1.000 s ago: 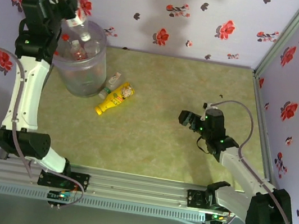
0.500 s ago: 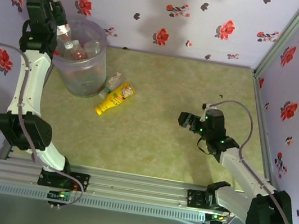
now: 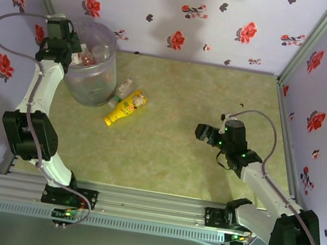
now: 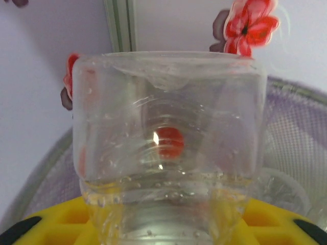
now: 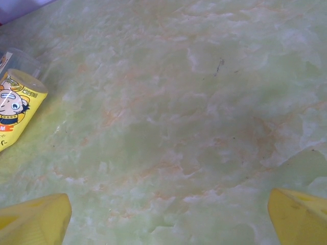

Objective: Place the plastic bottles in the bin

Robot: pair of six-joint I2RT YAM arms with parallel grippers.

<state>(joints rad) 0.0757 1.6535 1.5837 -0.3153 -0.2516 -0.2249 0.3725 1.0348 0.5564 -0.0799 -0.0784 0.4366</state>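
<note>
Bottles (image 3: 91,55) sit inside the bin (image 3: 91,89) at the far left, and the left gripper (image 3: 70,50) is clamped on another clear bottle (image 4: 168,148) over its left rim. The yellow bottle (image 3: 126,108) and a clear one (image 3: 120,91) lie on the table (image 3: 176,162) just right of the bin. The right gripper (image 3: 201,130) hovers with its fingers wide apart over bare table, well to the right.
</note>
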